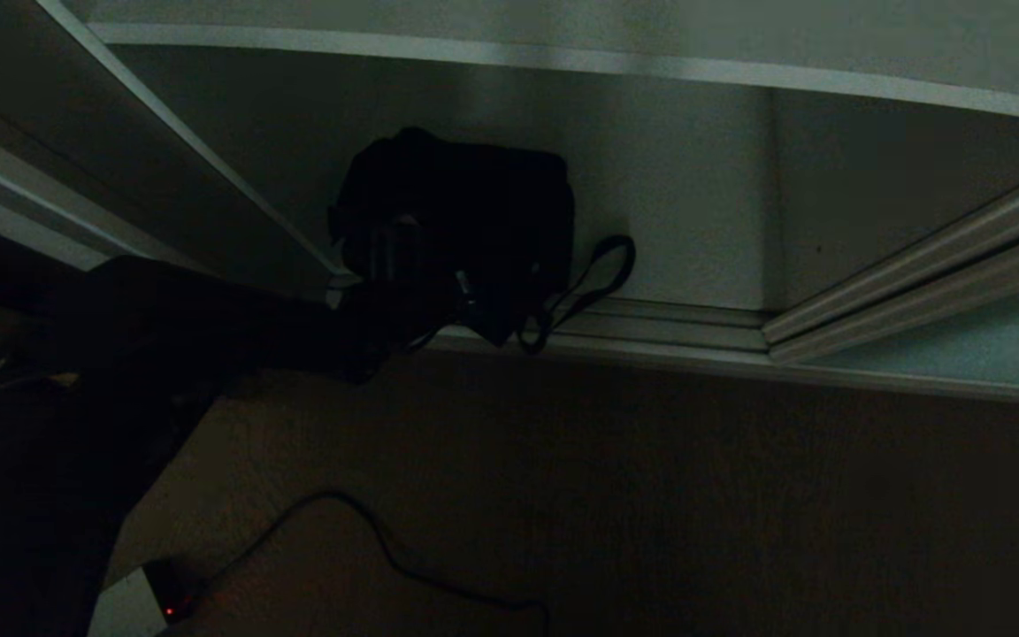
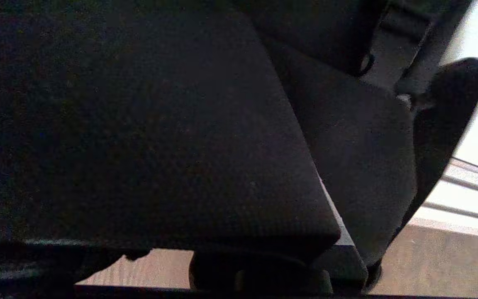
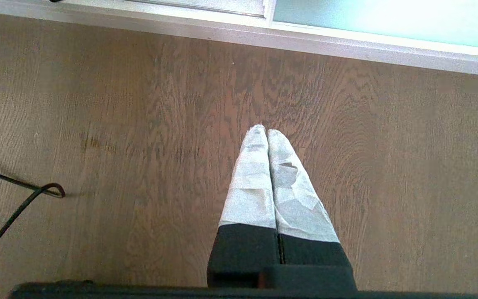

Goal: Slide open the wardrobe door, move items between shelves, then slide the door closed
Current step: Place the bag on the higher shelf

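left arm: our left gripper (image 1: 403,292) seems clamped on the black fabric bag (image 1: 465,212)
bag: at the wardrobe's bottom opening, strap loop (image 1: 602,270) draped over the door track (image 1: 669,323)
right gripper (image 3: 267,135): we see it pressed closed, empty, above the wood floor (image 3: 139,124)
sliding wardrobe door (image 1: 961,345): to the right

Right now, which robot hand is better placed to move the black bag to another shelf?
Left. The left hand is already at the black bag, shut on it at the wardrobe's bottom. The right hand hangs shut over the wooden floor, away from it.
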### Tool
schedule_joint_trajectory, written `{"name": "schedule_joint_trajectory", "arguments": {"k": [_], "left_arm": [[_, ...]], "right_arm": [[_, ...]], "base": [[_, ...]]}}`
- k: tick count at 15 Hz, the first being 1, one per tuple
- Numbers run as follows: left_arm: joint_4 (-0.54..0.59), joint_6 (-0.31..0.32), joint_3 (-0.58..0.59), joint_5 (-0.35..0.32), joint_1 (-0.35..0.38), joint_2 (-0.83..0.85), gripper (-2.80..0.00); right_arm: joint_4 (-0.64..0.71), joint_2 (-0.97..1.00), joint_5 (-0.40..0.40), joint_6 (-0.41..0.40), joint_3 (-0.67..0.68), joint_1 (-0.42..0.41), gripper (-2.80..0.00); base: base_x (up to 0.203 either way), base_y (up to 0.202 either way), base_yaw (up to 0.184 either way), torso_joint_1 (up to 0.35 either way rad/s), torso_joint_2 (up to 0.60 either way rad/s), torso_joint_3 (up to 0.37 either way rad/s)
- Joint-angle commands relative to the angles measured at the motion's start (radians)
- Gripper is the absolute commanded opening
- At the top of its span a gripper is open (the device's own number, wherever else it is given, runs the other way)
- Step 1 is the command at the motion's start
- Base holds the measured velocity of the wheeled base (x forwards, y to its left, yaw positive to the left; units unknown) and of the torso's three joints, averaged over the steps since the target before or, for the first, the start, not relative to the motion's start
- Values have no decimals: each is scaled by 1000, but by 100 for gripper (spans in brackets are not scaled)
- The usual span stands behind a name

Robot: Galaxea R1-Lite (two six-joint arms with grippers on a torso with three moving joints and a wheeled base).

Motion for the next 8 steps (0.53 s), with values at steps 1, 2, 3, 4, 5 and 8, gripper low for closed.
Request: {"name": "schedule_joint_trajectory", "arguments": {"k": [1,2,3,4,5,8], "left_arm": [[2,-1,67,43,-29,-100,-280],[9,2,99,56,-37,-132,-280],[19,6,138,62,-47,-167,-280],[25,8,175,66,-59,-195,-280],[27,8,208,70,-69,-221,-280],[28,9,318,108,-93,-297,-280]], "right_arm": [[0,-3,0,0,2,0,-280],[1,-3,0,0,0,0,-280],[1,-3,0,0,2,0,-280],[0,-3,0,0,1,0,-280],[0,-3,0,0,1,0,-280],[0,-3,0,0,2,0,-280]], "base": [[0,0,0,0,0,0],[0,0,0,0,0,0],[0,0,0,0,0,0],[0,0,0,0,0,0],[0,0,0,0,0,0],[0,0,0,0,0,0]]}}
